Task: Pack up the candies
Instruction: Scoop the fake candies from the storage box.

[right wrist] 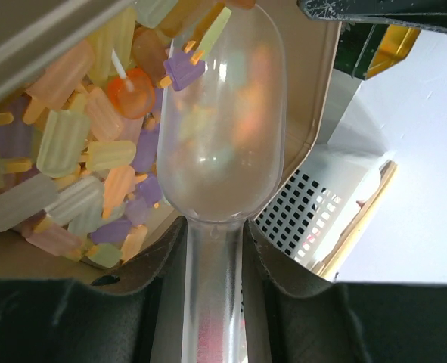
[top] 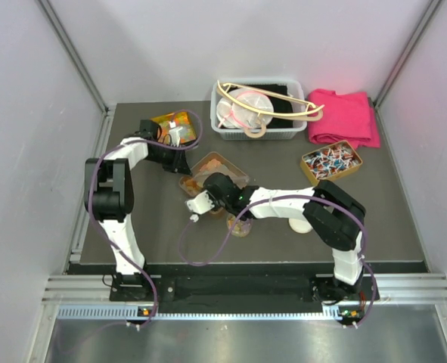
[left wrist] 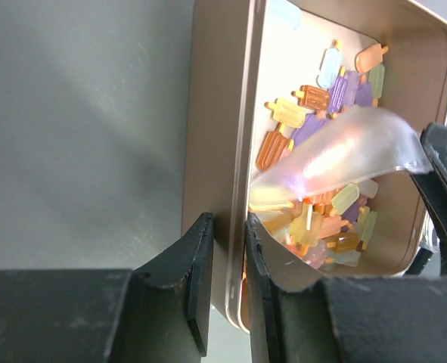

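At the lower centre of the right wrist view, the right gripper (right wrist: pixel 214 231) is clamped on the handle of the clear scoop (right wrist: pixel 219 136). Further up, the scoop's bowl lies on the candies (right wrist: pixel 72 151) heaped in the tin (right wrist: pixel 314 98) and appears nearly empty, though its transparent wall makes the load hard to judge. At the lower centre of the left wrist view, the left gripper (left wrist: pixel 227 231) pinches the tin's side wall between both fingers (left wrist: pixel 197 261). Risk: a scoop thrust into the heap may twist the tin out of that thin-wall pinch or tip it, and lifting a tilted bowl may shed pieces over the rim onto the table (top: pixel 389 219).
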### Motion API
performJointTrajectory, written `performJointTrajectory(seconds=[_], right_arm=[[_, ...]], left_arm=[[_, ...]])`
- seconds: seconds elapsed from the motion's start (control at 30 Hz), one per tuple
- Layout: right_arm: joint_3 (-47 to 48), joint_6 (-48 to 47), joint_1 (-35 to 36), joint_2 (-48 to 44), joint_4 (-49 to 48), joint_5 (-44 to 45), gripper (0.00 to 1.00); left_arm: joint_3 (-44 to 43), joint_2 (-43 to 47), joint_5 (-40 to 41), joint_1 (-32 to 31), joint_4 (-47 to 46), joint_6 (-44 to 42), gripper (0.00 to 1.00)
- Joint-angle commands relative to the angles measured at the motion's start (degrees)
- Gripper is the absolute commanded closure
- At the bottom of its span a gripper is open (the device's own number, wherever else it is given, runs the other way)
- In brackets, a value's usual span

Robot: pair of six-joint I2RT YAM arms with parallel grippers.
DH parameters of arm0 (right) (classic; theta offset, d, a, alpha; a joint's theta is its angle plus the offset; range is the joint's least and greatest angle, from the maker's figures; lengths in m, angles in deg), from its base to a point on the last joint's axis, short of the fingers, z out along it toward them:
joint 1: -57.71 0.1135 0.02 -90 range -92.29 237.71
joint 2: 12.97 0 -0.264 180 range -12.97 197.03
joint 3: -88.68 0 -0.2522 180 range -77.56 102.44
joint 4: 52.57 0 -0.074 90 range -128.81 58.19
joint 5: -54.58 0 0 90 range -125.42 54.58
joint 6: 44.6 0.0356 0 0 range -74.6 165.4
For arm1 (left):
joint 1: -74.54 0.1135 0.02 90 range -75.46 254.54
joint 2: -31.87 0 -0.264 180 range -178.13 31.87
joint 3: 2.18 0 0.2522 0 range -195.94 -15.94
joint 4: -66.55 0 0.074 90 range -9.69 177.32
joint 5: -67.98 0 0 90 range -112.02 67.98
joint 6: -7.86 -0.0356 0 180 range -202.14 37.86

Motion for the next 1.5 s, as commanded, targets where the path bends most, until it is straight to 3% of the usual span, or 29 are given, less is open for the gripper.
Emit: performJointTrajectory(seconds=[0.0, 0.27, 0.7, 1.47], right_arm=[[1.14, 0.52, 1.40, 1.21, 15.33, -12.00, 1.00], [2.29, 2.10, 1.23, 3.93, 15.79, -12.36, 1.00], [7.03, -0.18, -6.41, 7.36, 14.72, -2.61, 1.00], [9.76, -8.27, -8.00, 1.12, 17.80, 9.96, 1.00]], left_arm=[[-3.55, -2.65, 0.04, -1.91, -1.74, -1.78, 1.00], [-5.31, -2.39, -1.98, -4.46, 1.16, -5.39, 1.00], [-5.14, -2.39, -1.81, -4.55, 3.01, -6.88, 1.00], [-3.20, -1.78, -1.37, -4.46, 1.43, -6.35, 1.00]])
